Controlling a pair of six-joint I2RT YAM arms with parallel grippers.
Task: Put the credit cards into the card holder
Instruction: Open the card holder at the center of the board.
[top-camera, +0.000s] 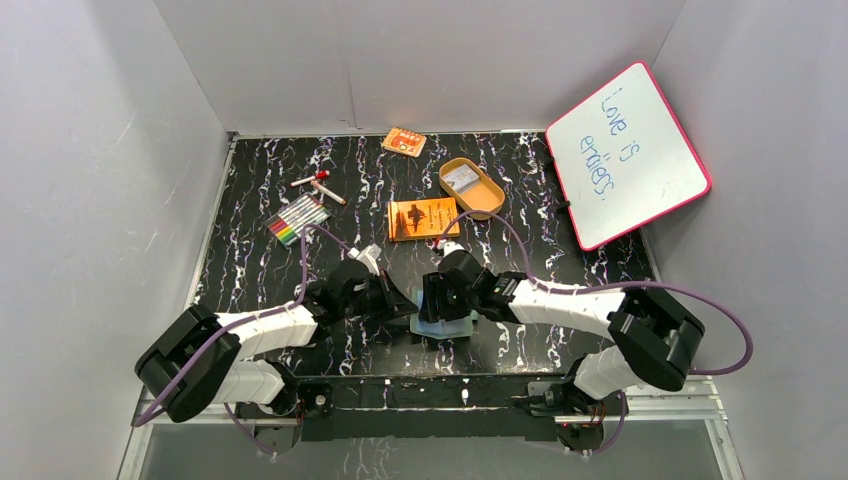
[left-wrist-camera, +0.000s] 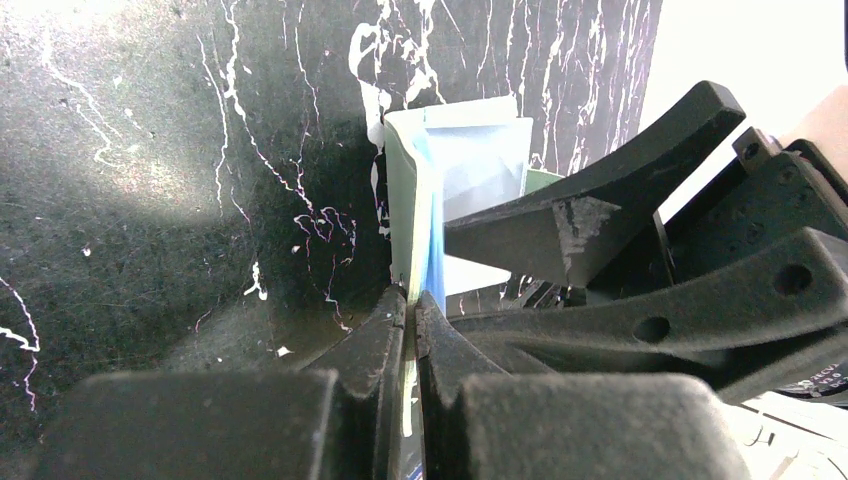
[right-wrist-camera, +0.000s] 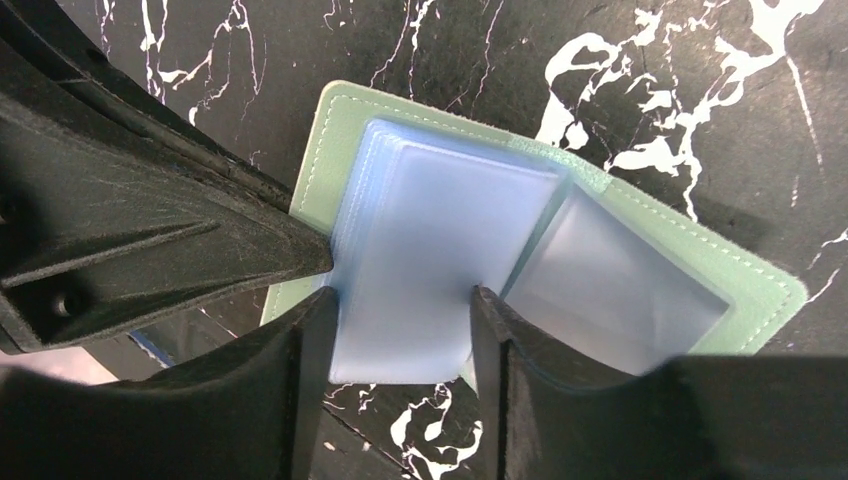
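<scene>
The card holder (top-camera: 447, 326) lies open on the black marbled table between my two grippers. It has a grey-green cover (right-wrist-camera: 770, 300) and pale blue pockets (right-wrist-camera: 440, 240) fanned inside. My left gripper (left-wrist-camera: 412, 300) is shut on one edge of the holder, pinching the cover and a blue pocket (left-wrist-camera: 470, 170). My right gripper (right-wrist-camera: 400, 310) is open, its fingertips (right-wrist-camera: 320, 330) astride the top blue pocket leaf. In the top view the left gripper (top-camera: 403, 300) and right gripper (top-camera: 436, 303) meet over the holder. A silvery card (top-camera: 460, 178) lies in the tan oval tin (top-camera: 488, 200).
An orange book (top-camera: 423, 218) lies behind the grippers. A small orange card-like item (top-camera: 404, 141) sits at the back wall. A marker pack (top-camera: 297, 218) and loose pens (top-camera: 318, 185) lie at the back left. A pink-framed whiteboard (top-camera: 625, 155) leans at the right.
</scene>
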